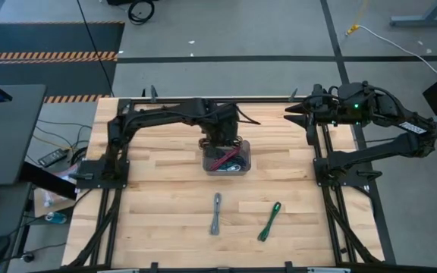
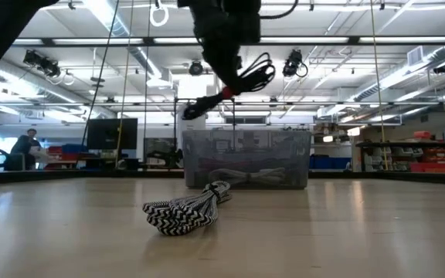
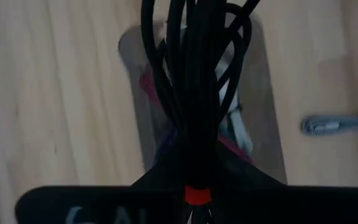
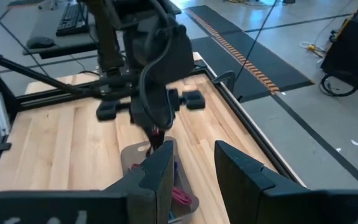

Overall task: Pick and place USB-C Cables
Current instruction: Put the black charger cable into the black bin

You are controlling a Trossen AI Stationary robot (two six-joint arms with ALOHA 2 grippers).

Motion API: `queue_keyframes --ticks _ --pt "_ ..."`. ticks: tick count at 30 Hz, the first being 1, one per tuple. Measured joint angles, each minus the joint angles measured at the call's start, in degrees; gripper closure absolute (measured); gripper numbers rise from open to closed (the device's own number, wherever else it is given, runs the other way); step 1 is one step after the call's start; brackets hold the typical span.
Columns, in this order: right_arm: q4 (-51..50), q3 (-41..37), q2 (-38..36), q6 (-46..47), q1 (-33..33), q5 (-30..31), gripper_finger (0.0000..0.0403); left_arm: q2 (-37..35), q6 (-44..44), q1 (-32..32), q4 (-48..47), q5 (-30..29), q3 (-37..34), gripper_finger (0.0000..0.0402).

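My left gripper hangs over the translucent grey bin at the table's middle and is shut on a black bundled cable with a red tie. The bin stands on the table with a maroon cable and other cables inside. A grey cable and a green cable lie flat on the near part of the table. In the low view the grey cable lies in front of the bin. My right gripper waits open near the far right edge. My left gripper pinches the black cable between its two fingers at the red tie, coming from above and pointing down. The bundle is lifted clear above the bin and slants under the fingers, its loops to one side and its plug end lower on the other.
The right arm stays folded along the table's right side. Bare wood lies to the left and right of the bin and around the two loose cables. Dark frame rails run along the table's left and right sides. A person sits far behind the table.
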Motion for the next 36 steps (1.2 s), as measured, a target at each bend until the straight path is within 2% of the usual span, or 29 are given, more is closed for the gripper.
queue_keyframes --ticks 6,13,18,28,36 --pt "0.02 0.0 0.26 1.76 -0.01 1.36 0.0281 1.84 0.64 -0.55 6.7 4.89 0.02 0.0362" --pt "0.6 0.0 0.88 2.81 -0.01 1.37 0.0281 3.7 0.64 -1.17 8.06 6.21 0.02 0.0362" --pt "0.8 0.0 1.26 2.83 0.01 1.35 0.0281 5.83 -1.19 -1.44 8.7 9.82 -0.22 0.0362" --pt "0.94 0.0 1.29 2.78 0.01 1.34 0.0281 11.05 -2.75 -2.2 9.01 11.24 -1.09 0.0362" --pt "0.93 0.0 1.29 2.62 0.01 1.35 0.0281 12.82 -7.31 -2.58 10.77 12.81 -1.0 0.0362"
